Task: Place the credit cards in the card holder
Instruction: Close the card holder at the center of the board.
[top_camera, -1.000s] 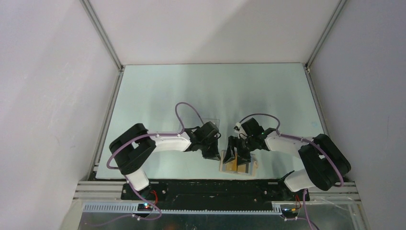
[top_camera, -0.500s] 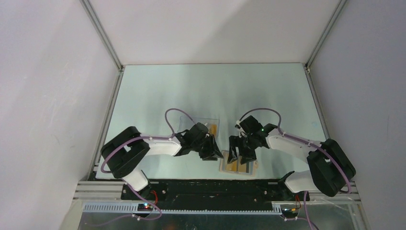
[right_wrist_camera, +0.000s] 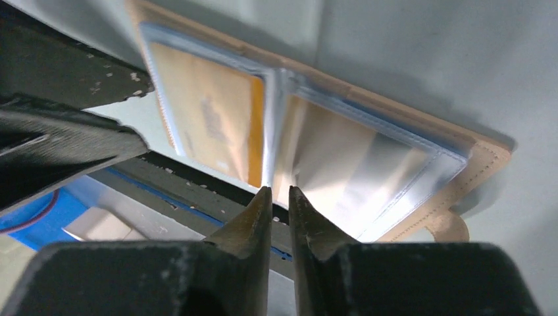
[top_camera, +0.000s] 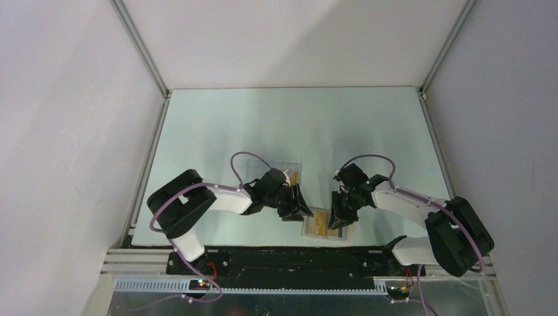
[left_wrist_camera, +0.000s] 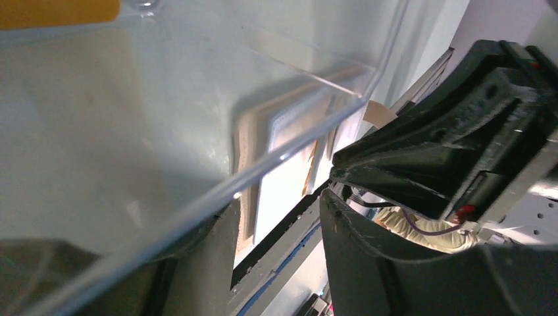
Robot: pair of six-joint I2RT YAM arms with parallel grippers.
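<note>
The tan card holder point(top_camera: 307, 230) lies open near the table's front edge, its clear sleeves up. One orange credit card point(right_wrist_camera: 210, 122) sits in the left sleeve of the card holder point(right_wrist_camera: 477, 158). My right gripper point(right_wrist_camera: 279, 193) hovers over the holder's centre fold, shut to a thin slit with nothing in it; from above the right gripper point(top_camera: 337, 220) covers the holder's right half. My left gripper point(left_wrist_camera: 279, 201) stands open at the clear box's point(left_wrist_camera: 131, 131) near wall, just left of the holder. Another orange card point(left_wrist_camera: 59, 10) lies in that box.
The clear plastic box point(top_camera: 273, 168) sits behind the left gripper point(top_camera: 299, 210), an orange card point(top_camera: 295, 178) at its right end. The table's front rail runs just below the holder. The two grippers are close together over the holder.
My right gripper has closed from wide open and shifted slightly right over the holder. My left gripper has opened at the box's near wall.
</note>
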